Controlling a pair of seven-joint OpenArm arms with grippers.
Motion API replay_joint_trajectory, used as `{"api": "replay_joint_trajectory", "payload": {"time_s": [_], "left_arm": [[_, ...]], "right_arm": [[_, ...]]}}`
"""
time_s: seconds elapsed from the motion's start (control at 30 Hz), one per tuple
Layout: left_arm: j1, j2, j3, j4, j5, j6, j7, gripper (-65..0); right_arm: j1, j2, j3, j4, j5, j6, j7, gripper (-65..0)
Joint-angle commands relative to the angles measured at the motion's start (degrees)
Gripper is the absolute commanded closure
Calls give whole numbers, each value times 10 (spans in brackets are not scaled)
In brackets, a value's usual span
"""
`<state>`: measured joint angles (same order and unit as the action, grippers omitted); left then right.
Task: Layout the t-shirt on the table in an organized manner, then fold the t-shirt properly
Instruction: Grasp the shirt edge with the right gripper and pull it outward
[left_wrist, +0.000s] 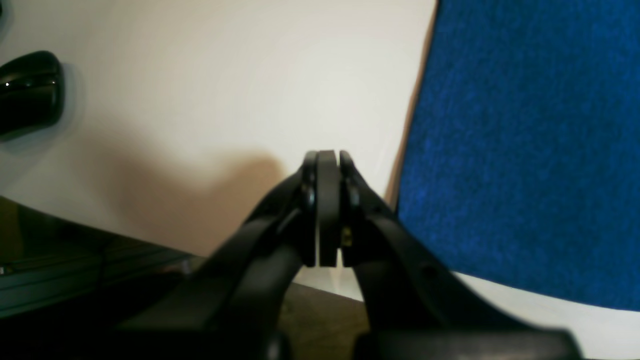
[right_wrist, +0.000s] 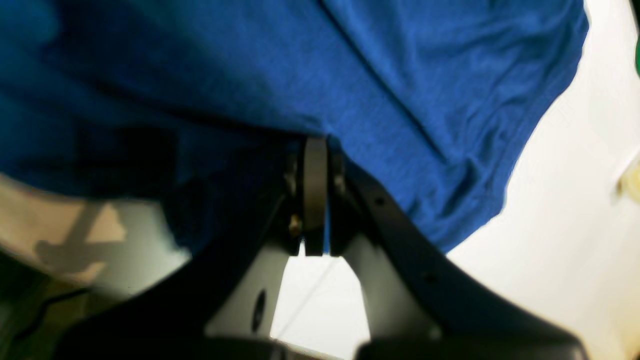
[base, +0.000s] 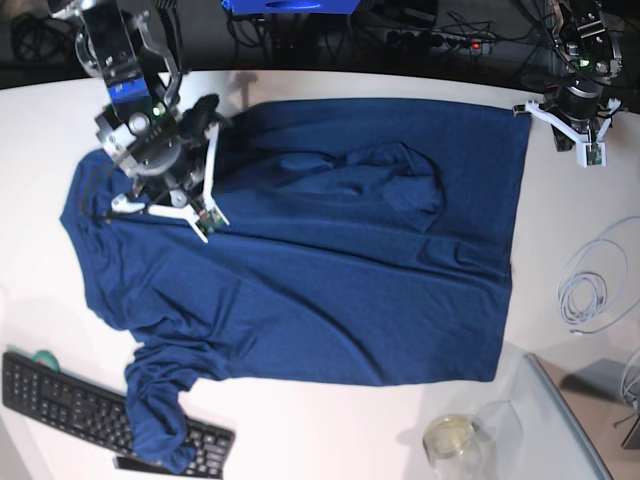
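The dark blue t-shirt lies spread across the white table, with a bunched fold near its upper middle. One sleeve is crumpled and droops over the keyboard. My right gripper is over the shirt's left shoulder area. In the right wrist view its jaws are shut on the t-shirt at a fabric edge. My left gripper hovers by the shirt's far right corner. In the left wrist view it is shut and empty, just beside the cloth edge.
A black keyboard sits at the front left edge, partly under the sleeve. A glass jar and a grey stand are at the front right, with a coiled white cable on the right. A black glossy object lies right of the left gripper.
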<state>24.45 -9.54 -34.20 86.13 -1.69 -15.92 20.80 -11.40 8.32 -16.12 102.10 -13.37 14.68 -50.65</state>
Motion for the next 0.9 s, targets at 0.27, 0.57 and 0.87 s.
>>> {"api": "replay_joint_trajectory", "payload": {"time_s": [0.27, 0.57, 0.87], "left_arm": [[-9, -7, -4, -9, -2, 4, -11, 0], [-11, -7, -4, -12, -6, 4, -11, 0], [-12, -4, 1, -16, -7, 4, -14, 0]], "right_arm": [[84, -4, 3, -124, -2, 0, 43, -147], [-8, -41, 121, 40, -2, -6, 45, -215], [-21, -81, 346, -26, -1, -1, 82, -215]]}}
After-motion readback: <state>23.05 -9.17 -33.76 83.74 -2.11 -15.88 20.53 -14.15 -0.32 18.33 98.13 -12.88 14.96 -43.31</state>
